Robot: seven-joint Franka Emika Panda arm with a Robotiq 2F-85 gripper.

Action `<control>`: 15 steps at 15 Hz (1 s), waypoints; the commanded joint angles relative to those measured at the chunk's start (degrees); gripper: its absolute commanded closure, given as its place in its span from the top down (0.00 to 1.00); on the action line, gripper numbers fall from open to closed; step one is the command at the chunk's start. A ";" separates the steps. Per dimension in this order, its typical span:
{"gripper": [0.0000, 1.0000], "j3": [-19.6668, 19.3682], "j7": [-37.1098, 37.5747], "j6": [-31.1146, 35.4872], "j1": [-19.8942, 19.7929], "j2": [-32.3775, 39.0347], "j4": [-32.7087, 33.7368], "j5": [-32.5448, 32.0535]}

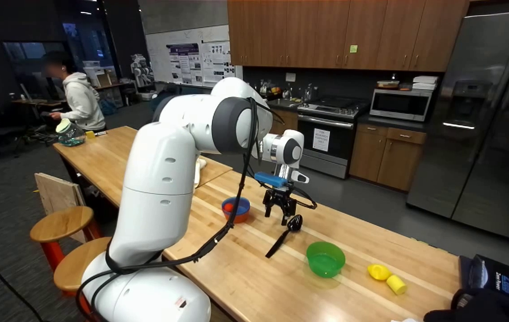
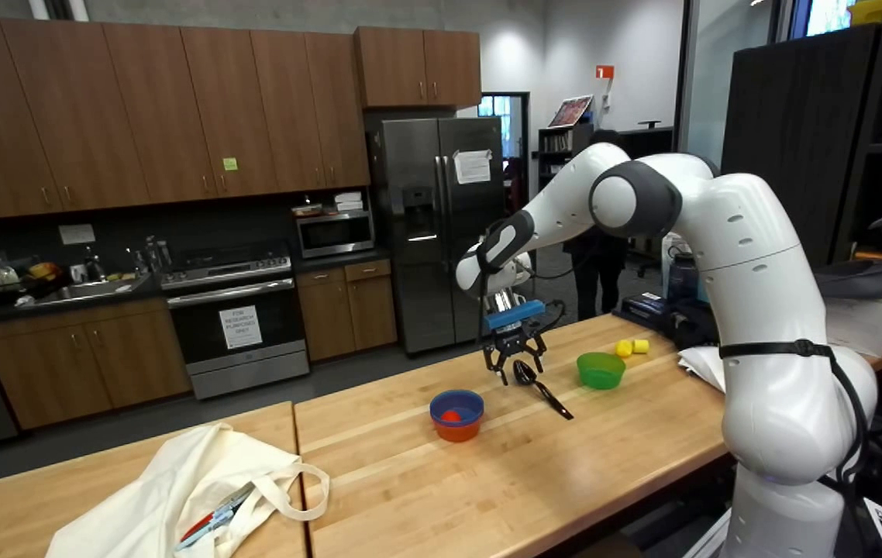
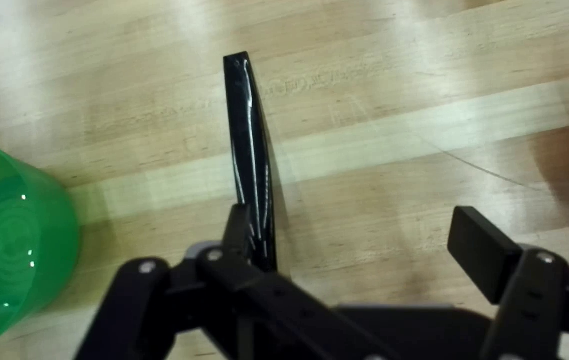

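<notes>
The end effector (image 3: pixel 359 240) is hovering over the worktop (image 3: pixel 364 125), fingers standing wide apart and gripping nothing. Below, the black spoon (image 3: pixel 248 125) is lying with its handle passing under the finger (image 3: pixel 237 230) at left in the wrist view, not midway between the two; its long axis is running nearly square to the closing line (its head is hiding behind the end effector there). Farther off, the green bowl (image 3: pixel 59 220) is sitting past that finger, and the blue and orange bowl (image 2: pixel 456 434) is standing on the opposite side.
</notes>
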 commanded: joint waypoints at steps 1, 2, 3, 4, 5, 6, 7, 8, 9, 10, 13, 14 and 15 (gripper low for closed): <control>1.00 -1.16 0.76 -3.04 -0.29 1.46 3.61 -0.28; 1.00 -1.41 0.81 -3.29 -0.38 1.82 4.15 -0.31; 1.00 -1.65 0.91 -3.54 -0.43 2.11 4.67 -0.41; 1.00 -1.81 0.90 -3.62 -0.48 2.46 4.97 -0.46; 1.00 -1.98 0.88 -3.68 -0.50 2.75 5.15 -0.56; 1.00 -2.13 0.78 -3.72 -0.51 3.10 5.22 -0.71; 1.00 -2.22 0.68 -3.78 -0.56 3.47 5.21 -0.69; 1.00 -2.31 0.65 -3.74 -0.58 3.75 5.08 -0.74; 1.00 -2.40 0.62 -3.60 -0.55 4.07 4.99 -0.90; 1.00 -2.45 0.56 -3.62 -0.54 4.32 5.00 -0.94; 1.00 -2.63 0.36 -3.44 -0.59 4.66 4.64 -0.93; 1.00 -2.68 0.33 -3.46 -0.59 4.71 4.62 -0.93; 1.00 -2.73 0.32 -3.44 -0.60 4.67 4.55 -0.93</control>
